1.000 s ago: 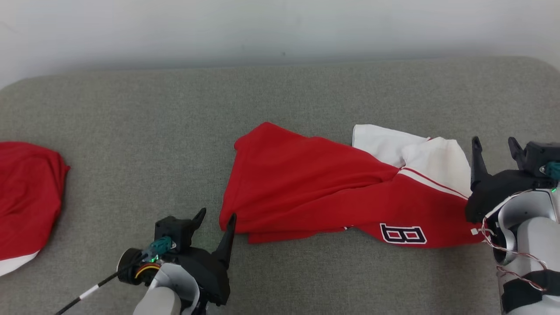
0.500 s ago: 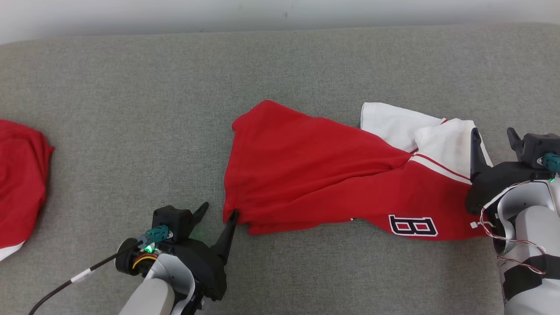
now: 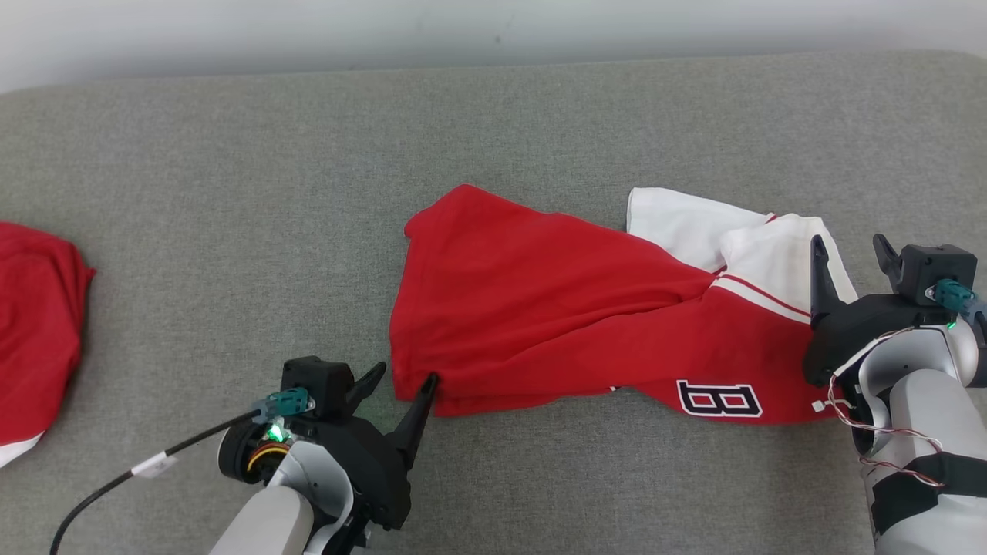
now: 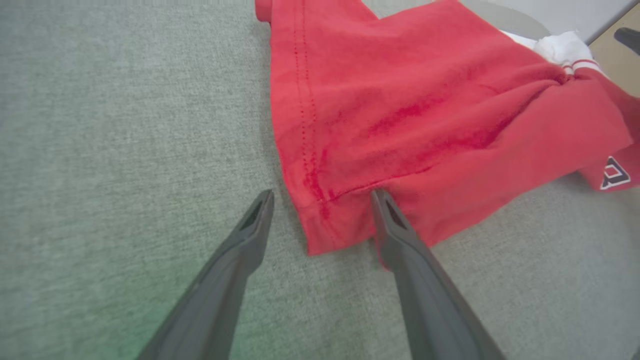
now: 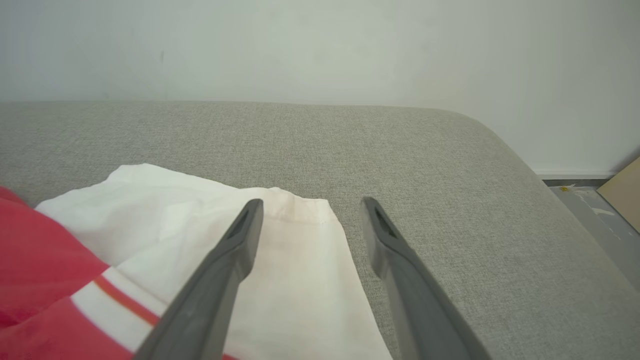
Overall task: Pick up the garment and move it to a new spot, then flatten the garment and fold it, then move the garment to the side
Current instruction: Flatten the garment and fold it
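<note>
At far left a red cloth (image 3: 38, 324) lies on the pad (image 3: 231, 193), my left gripper (image 3: 405, 374) stands spread astride the near corner of the garment (image 3: 540, 308) at mid-pad, and my right gripper (image 3: 847, 243), also spread, hangs over its white sleeve (image 3: 771, 254).

Soft cloth garment (image 3: 540, 308) on matt (coarse-woven) upholstery (image 3: 231, 193)

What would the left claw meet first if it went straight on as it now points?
The left claw, open, points at the near corner of the red garment, which lies between its fingertips; it would likely meet that hem first, though its height above the cushion is unclear.
</note>
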Motion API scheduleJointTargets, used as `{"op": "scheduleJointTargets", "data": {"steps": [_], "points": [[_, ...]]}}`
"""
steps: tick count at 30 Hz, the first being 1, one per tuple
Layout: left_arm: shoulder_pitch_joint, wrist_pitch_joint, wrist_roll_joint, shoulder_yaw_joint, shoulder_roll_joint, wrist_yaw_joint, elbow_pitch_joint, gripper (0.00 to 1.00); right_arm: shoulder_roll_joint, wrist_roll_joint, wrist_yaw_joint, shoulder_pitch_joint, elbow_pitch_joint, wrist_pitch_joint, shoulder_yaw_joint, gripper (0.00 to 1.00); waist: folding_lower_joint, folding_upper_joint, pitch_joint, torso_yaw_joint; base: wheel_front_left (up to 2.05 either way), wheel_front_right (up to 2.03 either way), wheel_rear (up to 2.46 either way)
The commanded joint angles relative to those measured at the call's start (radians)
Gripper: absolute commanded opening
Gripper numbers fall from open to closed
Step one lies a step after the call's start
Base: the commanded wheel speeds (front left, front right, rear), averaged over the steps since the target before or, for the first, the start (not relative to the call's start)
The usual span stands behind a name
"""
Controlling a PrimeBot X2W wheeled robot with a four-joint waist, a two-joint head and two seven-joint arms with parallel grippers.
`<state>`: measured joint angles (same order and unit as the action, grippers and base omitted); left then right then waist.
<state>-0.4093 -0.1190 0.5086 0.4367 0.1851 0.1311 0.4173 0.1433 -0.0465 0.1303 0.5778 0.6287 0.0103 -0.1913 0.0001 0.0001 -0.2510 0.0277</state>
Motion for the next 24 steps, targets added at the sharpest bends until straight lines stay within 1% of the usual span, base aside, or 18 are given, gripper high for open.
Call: {"op": "scheduleJointTargets", "data": {"steps": [1,4,7,8,10,13,14,15,16,18,20,22,24], "points": [[-0.009,-0.007,0.019,0.002,0.0,-0.002,-0.006,1.0,0.0,-0.003,0.001,-0.005,0.003,0.007,0.002,1.0,-0.0001,-0.0001,0.003,0.003,0.0,0.0,0.0],[-0.02,-0.021,0.038,0.008,0.006,-0.002,-0.017,1.0,0.004,0.0,0.001,-0.007,0.012,0.011,0.005,1.0,-0.0001,-0.0001,0.007,0.005,0.0,0.0,0.0],[-0.018,-0.044,0.063,0.012,0.013,-0.002,-0.018,0.96,0.005,-0.001,0.001,-0.009,0.019,0.014,0.006,1.0,-0.0001,-0.0001,0.012,0.007,0.0,0.0,0.0],[-0.017,-0.052,0.069,0.013,0.015,-0.002,-0.017,0.96,0.005,0.0,0.001,-0.009,0.021,0.015,0.006,1.0,-0.0001,-0.0001,0.014,0.008,0.0,0.0,0.0],[-0.013,-0.069,0.073,0.016,0.015,-0.008,-0.017,1.0,0.005,0.001,0.001,-0.008,0.026,0.017,0.006,1.0,-0.0001,-0.0001,0.015,0.009,0.0,0.0,0.0],[-0.007,-0.077,0.08,0.02,0.008,-0.012,-0.025,1.0,0.005,-0.003,0.001,-0.005,0.029,0.02,0.005,1.0,-0.0001,-0.0001,0.014,0.007,0.0,0.0,0.0],[-0.006,-0.081,0.079,0.022,0.008,-0.012,-0.027,0.98,0.004,-0.003,0.001,-0.004,0.029,0.02,0.006,1.0,-0.0001,-0.0001,0.013,0.007,0.0,0.0,0.0],[-0.005,-0.083,0.083,0.023,0.006,-0.011,-0.029,0.93,0.003,-0.003,0.001,-0.004,0.029,0.021,0.006,1.0,-0.0001,-0.0001,0.012,0.006,0.0,0.0,0.0],[-0.004,-0.082,0.086,0.024,0.004,-0.011,-0.03,0.91,0.002,-0.002,0.001,-0.005,0.03,0.022,0.006,1.0,-0.0001,-0.0001,0.011,0.006,0.0,0.0,0.0],[-0.006,-0.082,0.09,0.025,0.004,-0.01,-0.031,0.61,0.001,0.001,0.001,-0.005,0.031,0.024,0.008,1.0,-0.0001,-0.0001,0.009,0.005,0.0,0.0,0.0],[-0.012,-0.078,0.092,0.025,0.002,-0.01,-0.032,0.38,0.001,0.003,0.001,-0.003,0.031,0.025,0.009,1.0,-0.0001,-0.0001,0.007,0.004,0.0,0.0,0.0],[-0.02,-0.077,0.093,0.027,0.003,-0.01,-0.031,0.0,0.001,0.004,0.001,-0.001,0.03,0.025,0.01,1.0,-0.0001,-0.0001,0.004,0.003,0.0,0.0,0.0],[-0.027,-0.069,0.094,0.026,0.004,-0.009,-0.033,0.0,0.002,0.006,0.001,0.005,0.03,0.024,0.01,1.0,-0.0001,-0.0001,0.001,0.001,0.0,0.0,0.0]]}}
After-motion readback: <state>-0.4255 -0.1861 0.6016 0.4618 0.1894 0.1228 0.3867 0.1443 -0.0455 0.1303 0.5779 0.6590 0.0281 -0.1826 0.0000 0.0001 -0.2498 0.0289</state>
